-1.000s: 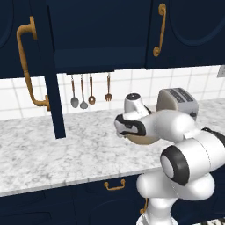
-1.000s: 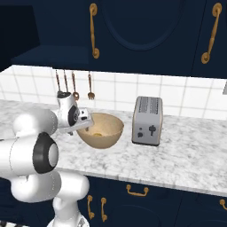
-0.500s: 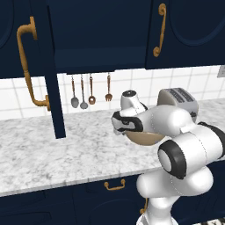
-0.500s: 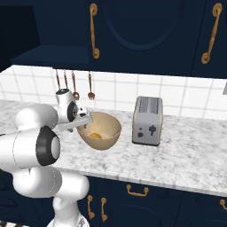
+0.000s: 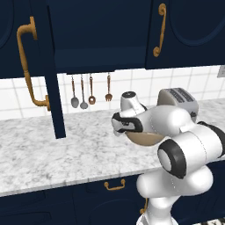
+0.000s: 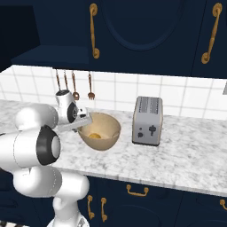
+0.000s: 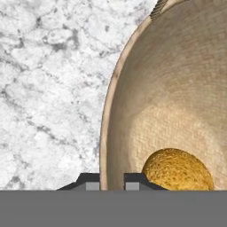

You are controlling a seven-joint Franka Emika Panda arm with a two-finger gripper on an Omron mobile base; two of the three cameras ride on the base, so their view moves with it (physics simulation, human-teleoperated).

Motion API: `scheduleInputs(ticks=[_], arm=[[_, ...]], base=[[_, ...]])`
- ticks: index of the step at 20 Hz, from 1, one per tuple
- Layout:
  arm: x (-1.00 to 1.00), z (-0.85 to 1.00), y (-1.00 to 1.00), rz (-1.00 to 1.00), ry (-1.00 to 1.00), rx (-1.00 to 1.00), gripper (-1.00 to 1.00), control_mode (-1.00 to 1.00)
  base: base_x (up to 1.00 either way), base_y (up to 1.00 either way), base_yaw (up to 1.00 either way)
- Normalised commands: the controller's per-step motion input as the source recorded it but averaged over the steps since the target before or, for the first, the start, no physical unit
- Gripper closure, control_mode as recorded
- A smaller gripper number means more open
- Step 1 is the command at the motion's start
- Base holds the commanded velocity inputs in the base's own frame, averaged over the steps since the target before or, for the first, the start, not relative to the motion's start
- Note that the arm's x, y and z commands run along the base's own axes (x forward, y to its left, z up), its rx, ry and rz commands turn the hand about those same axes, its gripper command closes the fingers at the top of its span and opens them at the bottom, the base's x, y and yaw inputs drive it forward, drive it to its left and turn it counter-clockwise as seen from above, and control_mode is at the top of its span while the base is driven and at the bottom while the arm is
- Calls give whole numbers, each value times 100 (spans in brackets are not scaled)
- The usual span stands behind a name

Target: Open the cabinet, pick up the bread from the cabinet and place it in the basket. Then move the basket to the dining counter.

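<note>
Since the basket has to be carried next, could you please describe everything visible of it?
The basket is a round, bowl-shaped vessel, tan outside with a lighter, finely woven-looking beige inside. It stands upright on the marble counter, left of the toaster. The bread lies at its bottom. The gripper straddles its left rim, one finger tip outside and one inside.

Evenly lit, flat rendered light with no clear source. Sharp throughout, without blur or edge bending. Dim inside the open cabinet [image 5: 96,39], navy fronts near black. Only faint shade beneath the basket [image 6: 100,131] on the marble. Soft highlights along the white arm, no harsh glare. Close up, basket weave [image 7: 177,88] crisp, gently lighter toward the bread [image 7: 177,170].
</note>
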Motion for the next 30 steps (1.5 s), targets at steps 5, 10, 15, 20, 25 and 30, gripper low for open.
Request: scheduleInputs(ticks=[5, 10, 15, 20, 25, 30], arm=[[-77, 55, 1, 9, -1, -3, 100, -100], [-93, 63, 0, 22, -3, -8, 100, -100], [-75, 78, 6, 29, 0, -8, 100, -100], [-82, 93, 11, 22, 8, -1, 100, -100], [-89, 37, -3, 13, 1, 0, 100, -100], [0, 0, 0, 0, 0, 0, 100, -100]], base=[[0, 0, 0], [0, 0, 0], [0, 0, 0], [0, 0, 0], [0, 0, 0], [0, 0, 0]])
